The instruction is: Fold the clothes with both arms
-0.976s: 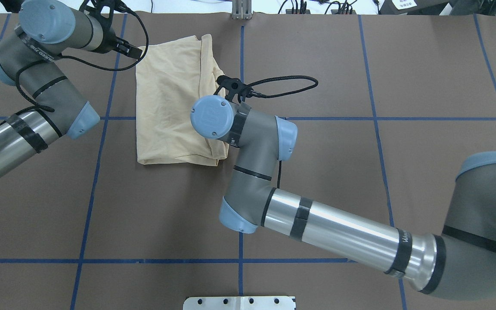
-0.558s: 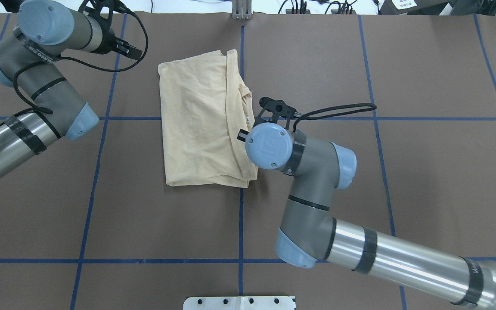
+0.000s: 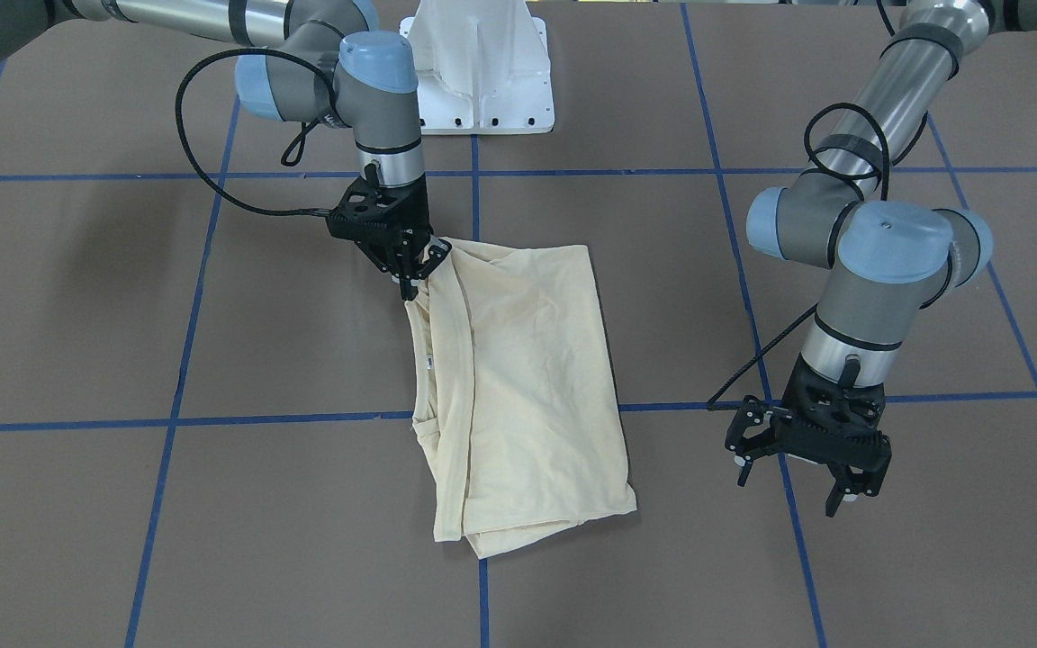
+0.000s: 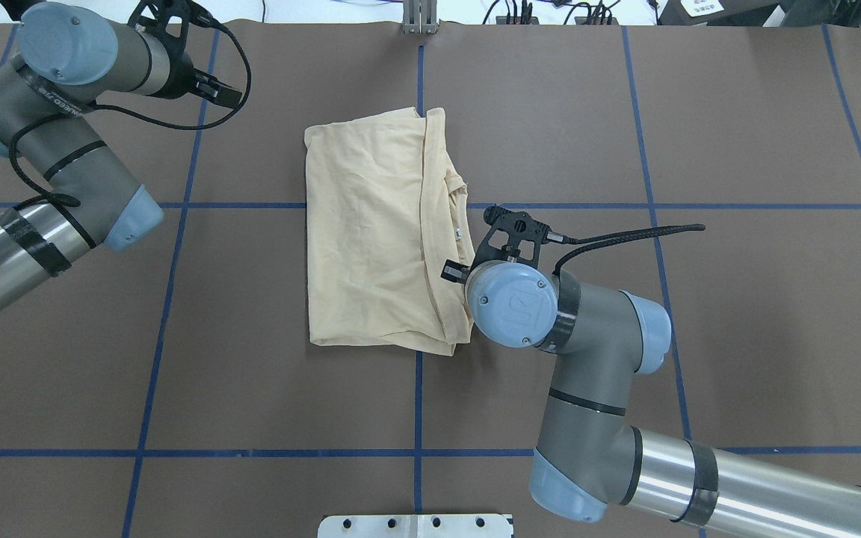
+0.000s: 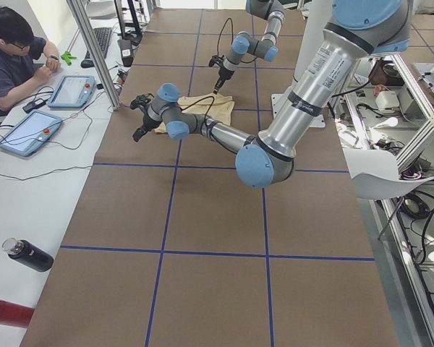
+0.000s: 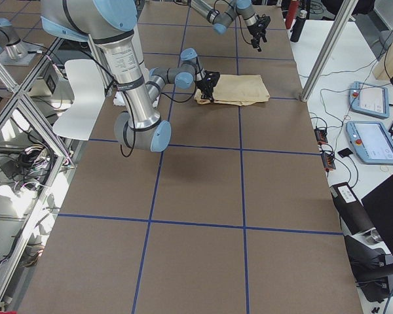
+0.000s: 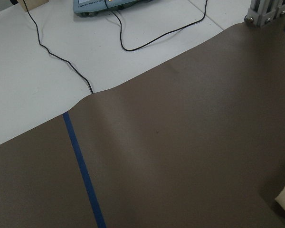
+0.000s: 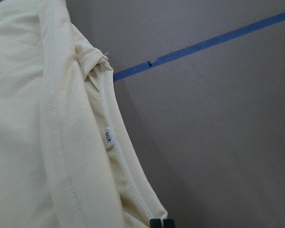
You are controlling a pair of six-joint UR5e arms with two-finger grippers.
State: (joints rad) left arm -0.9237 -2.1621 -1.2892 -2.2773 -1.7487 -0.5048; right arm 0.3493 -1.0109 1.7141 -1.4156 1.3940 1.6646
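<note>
- Cream-yellow thin-fabric long-sleeved T-shirt (image 4: 371,232): lies on brown table mat w/ blue tape grid (image 4: 251,373), mid-table, across the centre tape line (image 4: 418,388), mostly on my left side of it.
- Already down to a compact multi-layer rectangle. No sleeves sticking out, print not visible. I'd say most folds are done.
- My right black two-finger gripper (image 3: 409,270): jaws pinched tight on the shirt edge at the corner nearest my base, neckline side. Fabric tents up slightly there.
- My left black two-finger gripper (image 3: 793,490): fingers spread wide, holding nothing. Hovers over the mat near the shirt's far corner, not touching it.
- Neckline side is messy: layers stepped, small white size label (image 8: 107,137) exposed.
- Left to do, IMO: release, square up that edge, maybe 1 more half-fold. Can't tell if this is the final shape.
</note>
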